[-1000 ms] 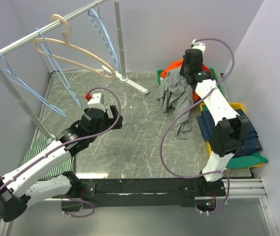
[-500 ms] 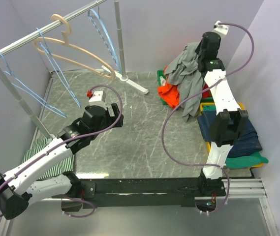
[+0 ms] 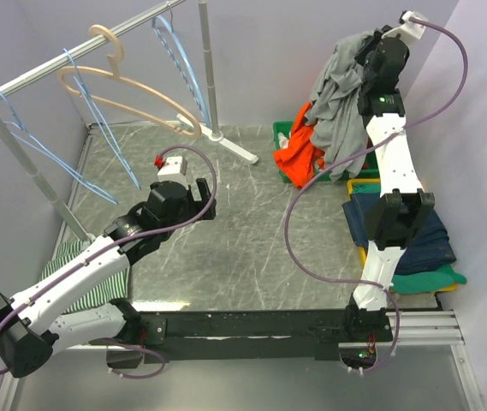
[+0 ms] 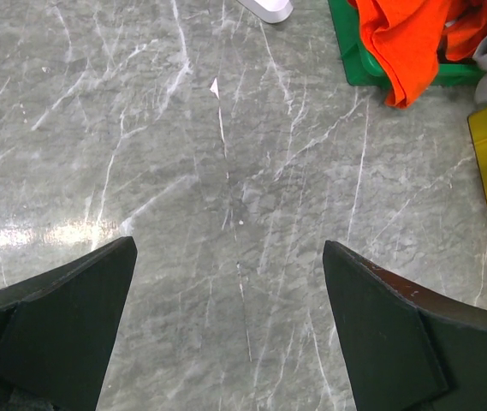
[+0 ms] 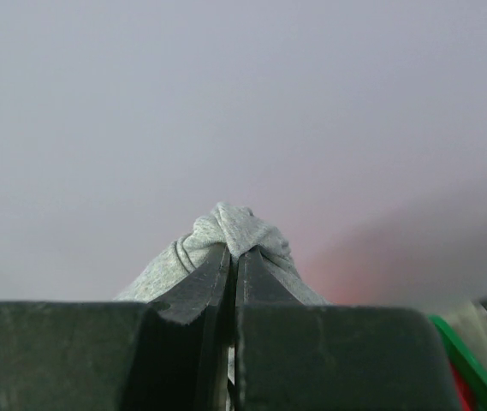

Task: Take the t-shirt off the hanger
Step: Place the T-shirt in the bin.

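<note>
A grey t-shirt hangs bunched in the air at the back right, and my right gripper is shut on its top fold. In the right wrist view the grey fabric bulges over the closed right gripper against the lilac wall. A beige hanger hangs bare on the rail at the back left. My left gripper hovers over the middle of the marble table; the left wrist view shows this gripper open with only table between its fingers.
Blue wire hangers hang on the same rail. An orange garment spills from a green bin. Folded navy clothes lie in a yellow bin at the right. A striped garment lies front left. The rack's white foot rests on the table.
My right arm has lifted the grey t-shirt from above the green bin up toward the back right corner, uncovering the orange garment. The left arm has barely shifted.
</note>
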`<state>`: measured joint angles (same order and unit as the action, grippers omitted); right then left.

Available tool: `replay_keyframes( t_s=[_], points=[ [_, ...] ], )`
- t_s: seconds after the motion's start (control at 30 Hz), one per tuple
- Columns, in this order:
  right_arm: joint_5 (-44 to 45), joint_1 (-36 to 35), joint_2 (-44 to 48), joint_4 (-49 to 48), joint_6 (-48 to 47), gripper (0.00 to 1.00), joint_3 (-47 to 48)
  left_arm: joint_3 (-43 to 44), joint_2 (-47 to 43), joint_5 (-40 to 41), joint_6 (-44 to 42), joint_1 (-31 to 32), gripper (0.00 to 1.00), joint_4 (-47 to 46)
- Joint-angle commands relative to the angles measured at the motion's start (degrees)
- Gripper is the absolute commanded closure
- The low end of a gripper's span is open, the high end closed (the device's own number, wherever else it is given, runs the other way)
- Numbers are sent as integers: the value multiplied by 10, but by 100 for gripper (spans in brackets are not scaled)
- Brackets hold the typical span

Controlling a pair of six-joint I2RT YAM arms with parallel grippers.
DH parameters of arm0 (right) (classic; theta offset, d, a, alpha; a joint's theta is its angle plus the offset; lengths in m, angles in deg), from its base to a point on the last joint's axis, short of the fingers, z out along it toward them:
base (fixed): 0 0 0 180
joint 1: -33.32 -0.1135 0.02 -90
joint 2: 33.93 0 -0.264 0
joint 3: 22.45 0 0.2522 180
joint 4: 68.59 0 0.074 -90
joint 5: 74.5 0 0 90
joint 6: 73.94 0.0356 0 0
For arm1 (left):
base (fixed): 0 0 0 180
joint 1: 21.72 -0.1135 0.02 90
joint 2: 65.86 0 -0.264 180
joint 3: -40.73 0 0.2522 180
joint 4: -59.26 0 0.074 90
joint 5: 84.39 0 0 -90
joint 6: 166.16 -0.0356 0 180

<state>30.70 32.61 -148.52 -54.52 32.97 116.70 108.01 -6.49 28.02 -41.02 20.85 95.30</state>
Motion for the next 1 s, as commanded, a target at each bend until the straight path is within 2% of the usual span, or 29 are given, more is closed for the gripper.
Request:
replay_keyframes(
  t_s=[0.0,0.1,0.37,0.57,0.77,0.97],
  points=[
    [-32,20,17,-129,22,100,14,23,0,8,-7,-1,3,-4],
    [-59,33,8,-166,44,100,-19,24,1,7,-6,0,4,-5],
    [-150,59,-86,-167,81,100,-41,24,3,7,-6,-1,4,-3],
    [-174,58,-82,-171,90,100,-108,26,14,4,-7,-1,3,-8],
    [-161,48,-77,-47,98,100,-132,23,21,-8,-9,0,4,-19],
    [-102,41,-95,89,145,100,-142,18,7,-6,-11,-1,3,-20]
  ],
)
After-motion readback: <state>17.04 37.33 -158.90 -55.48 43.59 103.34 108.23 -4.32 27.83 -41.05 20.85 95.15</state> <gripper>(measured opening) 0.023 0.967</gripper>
